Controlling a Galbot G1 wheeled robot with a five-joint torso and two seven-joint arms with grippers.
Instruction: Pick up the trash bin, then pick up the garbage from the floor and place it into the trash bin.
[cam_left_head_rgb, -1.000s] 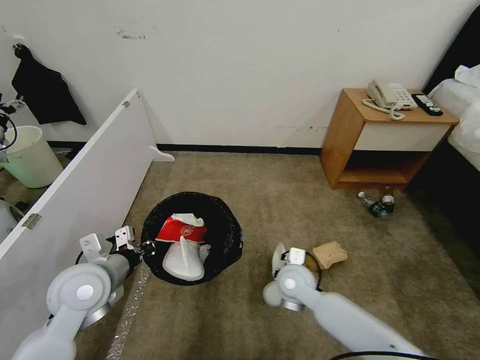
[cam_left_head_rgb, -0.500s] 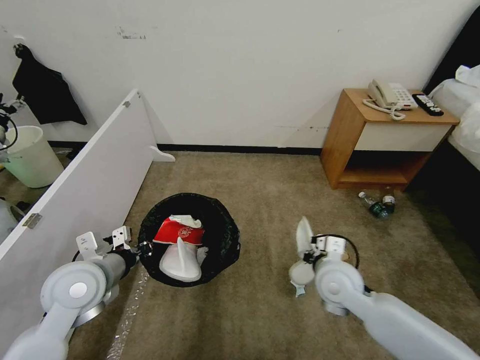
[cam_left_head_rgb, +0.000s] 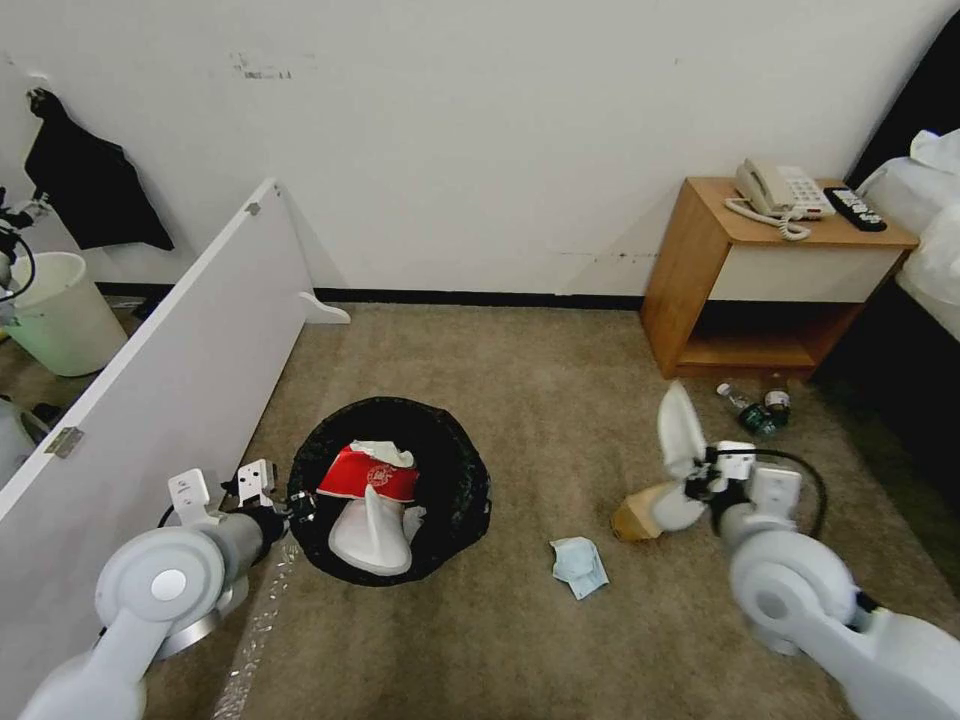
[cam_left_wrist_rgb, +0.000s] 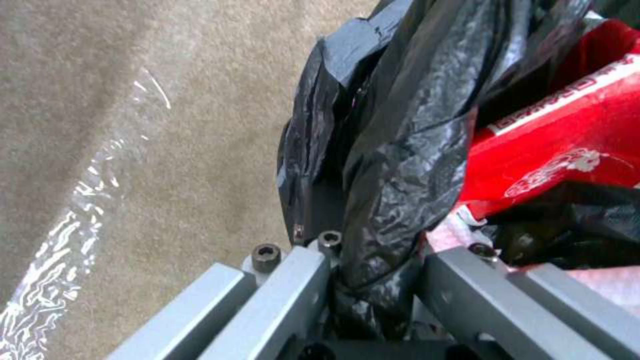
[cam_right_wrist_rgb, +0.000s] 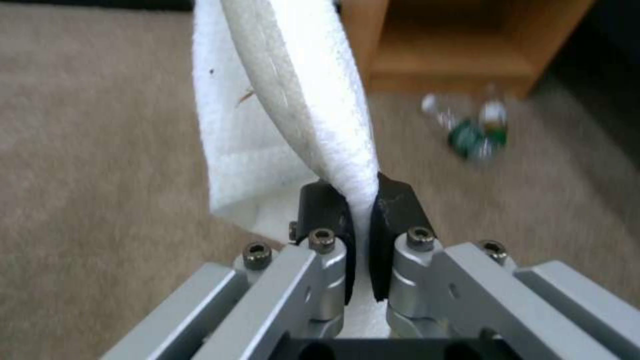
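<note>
At four o'clock above the carpet, we are pinching the white slipper (cam_left_head_rgb: 678, 432) in our right gripper (cam_right_wrist_rgb: 358, 212), jaws clamped on its edge; it may slip free. At eight o'clock, our left gripper (cam_left_wrist_rgb: 373, 280) is gripping the trash bin (cam_left_head_rgb: 460, 470) by its flimsy liner.

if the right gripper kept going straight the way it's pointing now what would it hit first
Probably the plastic bottles on the carpet, lying ahead of the right gripper, which is shut on a white slipper. The wooden nightstand stands beyond them. Depth is unclear, so it might meet carpet first.
</note>
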